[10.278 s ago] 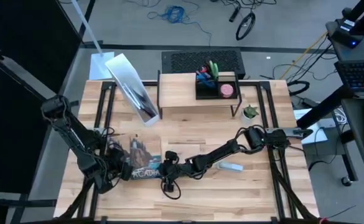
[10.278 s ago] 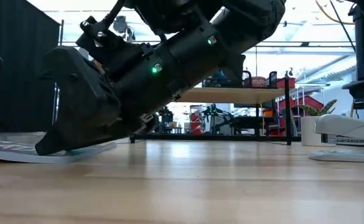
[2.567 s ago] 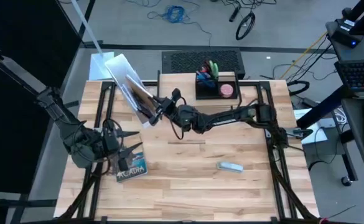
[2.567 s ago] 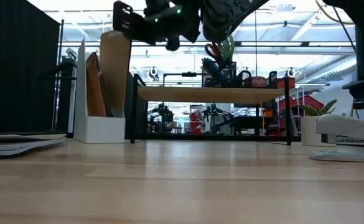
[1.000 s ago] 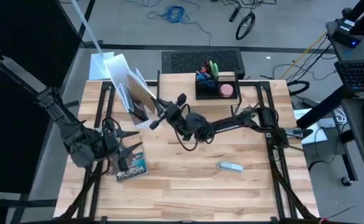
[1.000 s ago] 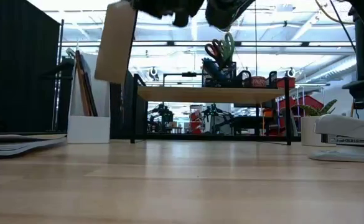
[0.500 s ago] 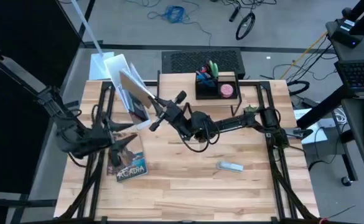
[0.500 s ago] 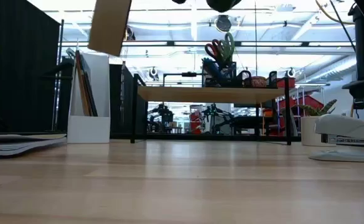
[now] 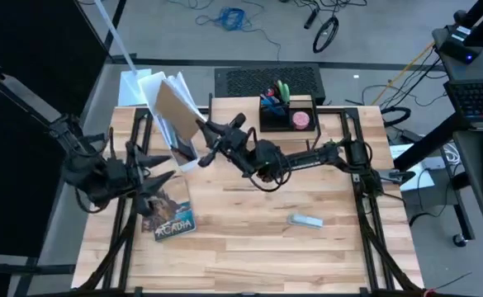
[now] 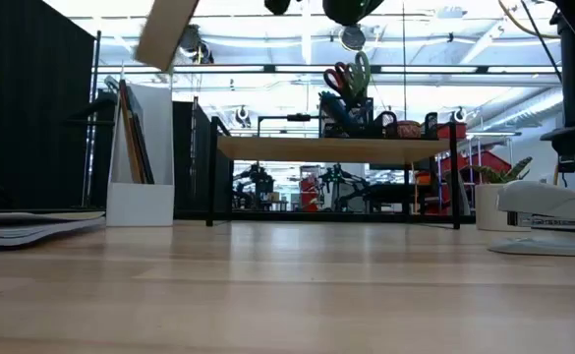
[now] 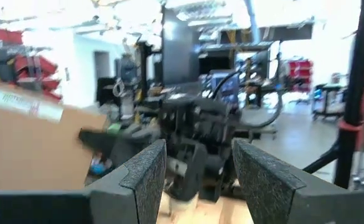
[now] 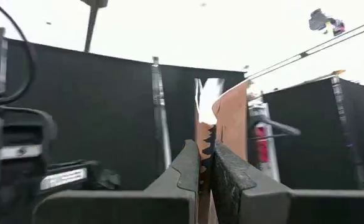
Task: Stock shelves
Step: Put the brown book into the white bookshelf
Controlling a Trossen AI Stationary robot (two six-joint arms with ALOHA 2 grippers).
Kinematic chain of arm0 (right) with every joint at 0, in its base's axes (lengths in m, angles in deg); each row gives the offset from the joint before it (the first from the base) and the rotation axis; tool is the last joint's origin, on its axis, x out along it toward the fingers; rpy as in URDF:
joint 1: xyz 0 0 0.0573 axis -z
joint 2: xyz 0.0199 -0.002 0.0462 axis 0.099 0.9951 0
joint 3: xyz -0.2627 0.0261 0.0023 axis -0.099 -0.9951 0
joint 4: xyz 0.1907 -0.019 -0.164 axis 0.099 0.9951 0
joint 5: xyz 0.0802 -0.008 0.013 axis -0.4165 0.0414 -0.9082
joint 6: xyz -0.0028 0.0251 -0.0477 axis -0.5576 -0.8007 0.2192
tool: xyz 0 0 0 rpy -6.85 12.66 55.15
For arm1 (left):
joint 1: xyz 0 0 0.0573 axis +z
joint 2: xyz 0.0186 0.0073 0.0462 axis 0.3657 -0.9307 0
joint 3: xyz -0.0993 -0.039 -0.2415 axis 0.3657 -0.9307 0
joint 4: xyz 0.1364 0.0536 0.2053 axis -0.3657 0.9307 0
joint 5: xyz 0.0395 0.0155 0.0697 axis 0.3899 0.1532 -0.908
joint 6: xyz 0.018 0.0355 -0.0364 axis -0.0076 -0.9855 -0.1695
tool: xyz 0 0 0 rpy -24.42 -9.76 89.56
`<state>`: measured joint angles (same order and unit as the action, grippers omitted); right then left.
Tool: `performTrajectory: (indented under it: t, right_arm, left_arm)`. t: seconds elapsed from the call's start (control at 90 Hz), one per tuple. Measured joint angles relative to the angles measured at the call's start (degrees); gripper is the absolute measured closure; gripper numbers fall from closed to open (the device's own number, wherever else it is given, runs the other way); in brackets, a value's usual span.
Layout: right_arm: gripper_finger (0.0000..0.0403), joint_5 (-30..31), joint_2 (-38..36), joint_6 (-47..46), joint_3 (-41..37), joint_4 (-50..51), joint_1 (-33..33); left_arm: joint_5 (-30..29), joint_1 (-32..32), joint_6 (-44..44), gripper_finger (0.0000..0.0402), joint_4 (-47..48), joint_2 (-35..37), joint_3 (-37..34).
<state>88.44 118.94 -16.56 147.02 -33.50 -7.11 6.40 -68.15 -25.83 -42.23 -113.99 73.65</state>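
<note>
A flat brown cardboard folder (image 9: 173,106) hangs in the air over the white file box (image 9: 163,136), with my right gripper (image 9: 202,137) shut on it. In the low view the folder (image 10: 166,29) is tilted, high above the file box (image 10: 140,147). The shelves (image 9: 234,124), a light-wood top on black legs (image 10: 336,149), stand at the table's far middle. My left gripper (image 9: 160,183) is open and holds nothing, above a magazine (image 9: 172,219) that lies flat on the table's left. My right gripper pinches the folder's thin edge (image 12: 224,127) between its two fingers, at the side nearest the table's middle. The fingers reach in about level from the table's right. The folder is lifted clear of the file box and tilted.
A black organizer tray (image 9: 287,115) with scissors and pens sits on the shelves' right half. A stapler (image 9: 305,220) lies on the near right of the table, and a small plant (image 9: 332,148) stands beside the shelves. More papers stand in the file box.
My right gripper has risen and gone a little toward the far edge, lifting the brown folder higher above the file box; the folder has tipped from upright to slanted. My left gripper has drawn back toward the table's left and far side.
</note>
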Motion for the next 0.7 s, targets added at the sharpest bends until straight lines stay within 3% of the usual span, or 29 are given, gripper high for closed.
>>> performTrajectory:
  t: [0.178,0.544,0.7]
  right_arm:
    - [0.0399,-4.43,0.00,-6.76,0.00,4.44,1.51]
    - [0.0399,1.23,0.02,-4.95,0.00,7.96,4.82]
    - [0.0399,4.31,0.02,0.97,0.00,8.87,5.07]
  left_arm:
    - [3.99,0.00,-0.62,0.0229,-1.37,0.33,0.00]
    - [4.09,0.00,-0.10,0.0229,-1.39,0.33,0.00]
    - [4.07,-0.04,-0.05,0.0229,-1.37,0.33,0.00]
